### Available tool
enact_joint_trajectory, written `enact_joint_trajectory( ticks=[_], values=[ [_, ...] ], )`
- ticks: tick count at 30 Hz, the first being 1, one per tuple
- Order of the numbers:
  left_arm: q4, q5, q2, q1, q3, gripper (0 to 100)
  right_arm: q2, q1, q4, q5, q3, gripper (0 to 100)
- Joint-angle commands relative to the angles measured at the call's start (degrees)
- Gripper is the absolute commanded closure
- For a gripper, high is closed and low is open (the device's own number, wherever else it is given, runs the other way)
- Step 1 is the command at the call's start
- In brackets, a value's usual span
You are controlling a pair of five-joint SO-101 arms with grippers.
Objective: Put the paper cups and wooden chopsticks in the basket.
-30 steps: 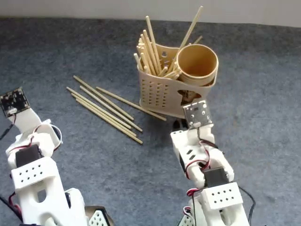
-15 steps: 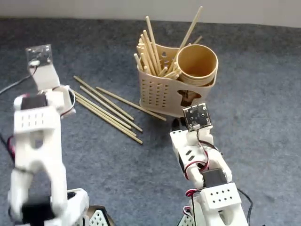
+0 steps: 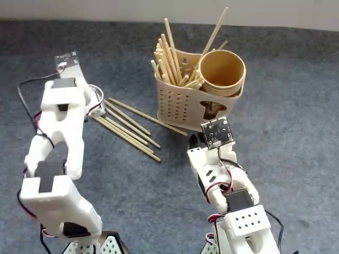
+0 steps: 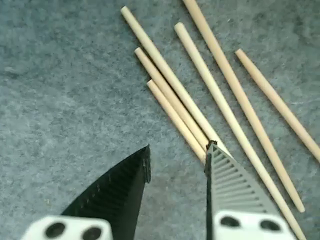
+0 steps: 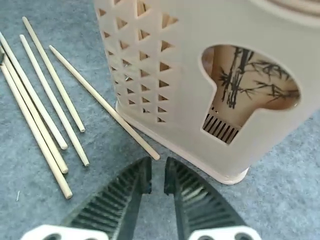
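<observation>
Several wooden chopsticks (image 3: 132, 124) lie loose on the grey carpet, left of the beige basket (image 3: 180, 106). The basket holds a paper cup (image 3: 222, 71) and a bundle of upright chopsticks (image 3: 169, 53). My left gripper (image 4: 178, 150) hangs open just above the loose chopsticks (image 4: 172, 82), with only bare carpet between its fingers. My right gripper (image 5: 156, 167) is shut with nothing in it, low in front of the basket (image 5: 165, 75). The cup (image 5: 250, 80) shows through the basket's handle hole.
One loose chopstick (image 5: 105, 105) runs up to the basket's base, close to my right gripper. Grey carpet (image 3: 296, 132) covers the whole table, with bare room to the right of the basket and in front of the chopsticks.
The left arm has swung forward and to the right from the left edge, and now stands over the left ends of the loose chopsticks. The right arm has hardly moved.
</observation>
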Motion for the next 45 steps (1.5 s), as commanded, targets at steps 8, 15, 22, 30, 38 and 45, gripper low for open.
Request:
enact_joint_trajectory(
  ticks=[8, 15, 22, 30, 38, 45],
  values=[
    [0.2, 3.6, 11.5, 1.5, -11.6, 81, -1.3, -0.6, -1.4, 0.6, -0.1, 94.0],
    [0.2, 3.3, 15.2, 1.4, -13.1, 84, -1.3, -0.6, -1.4, 0.6, -0.1, 94.0],
    [0.3, 3.3, 16.9, 1.3, -13.1, 91, -1.3, -0.6, -1.4, 0.6, -0.1, 94.0],
    [2.6, 1.8, 16.8, -1.2, -13.1, 97, -1.3, -0.6, -1.4, 0.6, -0.1, 94.0],
    [9.2, -1.9, 10.8, -0.7, -15.9, 100, -1.3, -0.6, -1.4, 0.6, -0.1, 94.0],
    [9.4, -2.0, -1.3, 1.7, -13.1, 100, -1.3, -0.6, -1.4, 0.6, -0.1, 94.0]
  ],
)
